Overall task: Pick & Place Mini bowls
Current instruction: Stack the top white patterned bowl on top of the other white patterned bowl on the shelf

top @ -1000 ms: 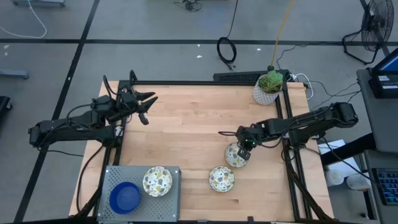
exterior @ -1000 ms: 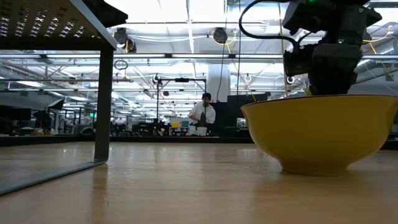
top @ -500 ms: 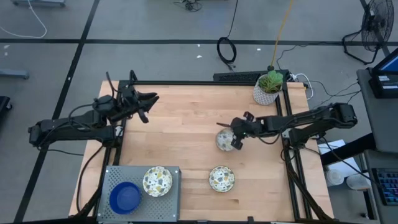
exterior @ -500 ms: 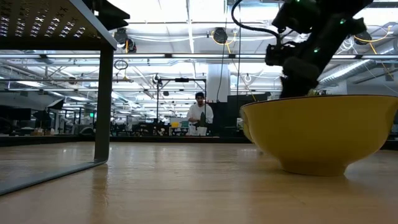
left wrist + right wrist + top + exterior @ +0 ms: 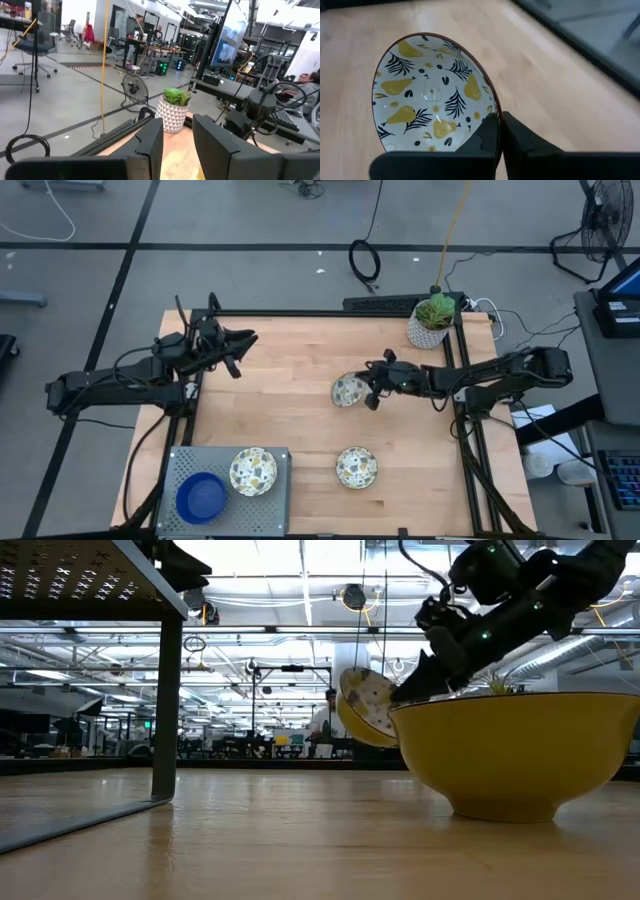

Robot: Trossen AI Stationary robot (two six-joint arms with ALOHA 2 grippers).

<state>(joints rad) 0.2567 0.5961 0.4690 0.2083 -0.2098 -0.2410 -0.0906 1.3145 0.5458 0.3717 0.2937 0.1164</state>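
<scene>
My right gripper (image 5: 366, 392) is shut on a mini bowl (image 5: 348, 390), cream-white inside with yellow pears and black leaves, yellow outside. In the low view this bowl (image 5: 362, 706) hangs tipped in the air beside the gripper (image 5: 402, 694). A second patterned bowl (image 5: 356, 467) sits on its base on the wood near the near edge and fills the low view's foreground (image 5: 515, 755). A third patterned bowl (image 5: 253, 471) and a blue bowl (image 5: 201, 496) rest in the grey tray (image 5: 180, 465). My left gripper (image 5: 236, 346) waits open at the table's far left corner. My right gripper pinches the bowl's rim (image 5: 491, 111), one finger (image 5: 485, 137) on the inside and the other (image 5: 522, 140) on the outside. The fingers come slanting down from the table's right. The bowl is lifted clear of the table and tipped, its opening turned sideways and up.
A white pot with a green plant (image 5: 432, 320) stands at the far right corner, behind the right arm. The grey tray occupies the near left corner. Bare wood lies between the held bowl and the tray (image 5: 280, 410).
My right gripper has lifted the bowl off the table and carried it toward the far edge and to the left. The bowl, which sat flat a second ago, now hangs clear and tipped on its side.
</scene>
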